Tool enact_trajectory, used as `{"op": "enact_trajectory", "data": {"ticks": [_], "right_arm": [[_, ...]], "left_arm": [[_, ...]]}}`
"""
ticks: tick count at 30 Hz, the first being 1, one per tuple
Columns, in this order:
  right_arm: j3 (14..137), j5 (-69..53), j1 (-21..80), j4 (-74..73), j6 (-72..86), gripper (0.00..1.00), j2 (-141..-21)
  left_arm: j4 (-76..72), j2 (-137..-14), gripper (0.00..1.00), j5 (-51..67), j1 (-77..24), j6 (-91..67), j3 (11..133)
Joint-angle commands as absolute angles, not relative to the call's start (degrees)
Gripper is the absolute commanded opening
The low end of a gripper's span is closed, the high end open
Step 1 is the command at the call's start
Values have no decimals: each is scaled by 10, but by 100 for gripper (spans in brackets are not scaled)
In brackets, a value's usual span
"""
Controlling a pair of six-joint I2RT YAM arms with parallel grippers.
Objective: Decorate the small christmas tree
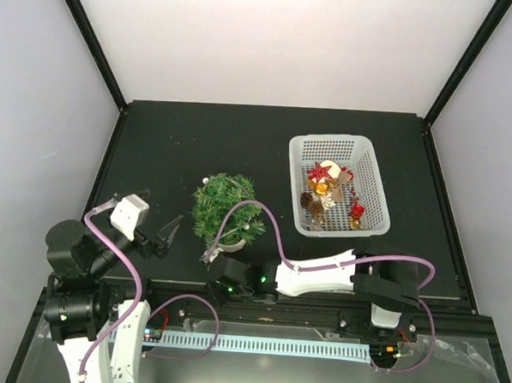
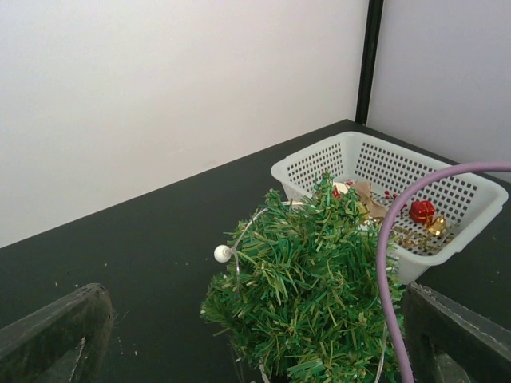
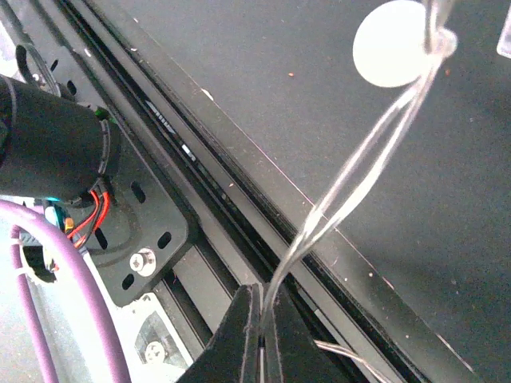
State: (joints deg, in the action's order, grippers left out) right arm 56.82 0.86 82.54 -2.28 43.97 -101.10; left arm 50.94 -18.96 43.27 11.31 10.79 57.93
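The small christmas tree [image 1: 225,209] stands on the black table, bushy and green, and shows in the lower middle of the left wrist view [image 2: 311,295]. A clear bead string [image 1: 231,183] with white beads lies looped over it; one bead [image 2: 222,254] sticks out at the tree's left. My right gripper [image 1: 211,258] is at the tree's near side, shut on the clear string [image 3: 351,183], with a white bead [image 3: 389,44] on the strand above the jaws [image 3: 262,319]. My left gripper [image 1: 163,238] is open and empty, left of the tree, its fingers [image 2: 56,335] wide apart.
A white mesh basket [image 1: 375,176] with red, gold and pinecone ornaments [image 1: 325,188] stands right of the tree; it also shows in the left wrist view [image 2: 319,163]. My right arm's purple cable [image 1: 271,222] arches past the tree. The metal rail [image 3: 152,215] runs along the table's near edge.
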Motion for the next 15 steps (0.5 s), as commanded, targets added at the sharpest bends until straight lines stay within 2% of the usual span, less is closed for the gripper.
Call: {"op": "enact_trajectory", "data": {"ticks": [1,9,15], "right_arm": [[577,13,823,-15,445,1,-1005],[550,50,828,-52,436,1,-915],[586,68,850,-139,387,1,-830]], "left_arm": [[508,-182,99,429,120,95,579],[507,-180,99,431,121,97,578],[506,-182,99,434,120,103,578]]}}
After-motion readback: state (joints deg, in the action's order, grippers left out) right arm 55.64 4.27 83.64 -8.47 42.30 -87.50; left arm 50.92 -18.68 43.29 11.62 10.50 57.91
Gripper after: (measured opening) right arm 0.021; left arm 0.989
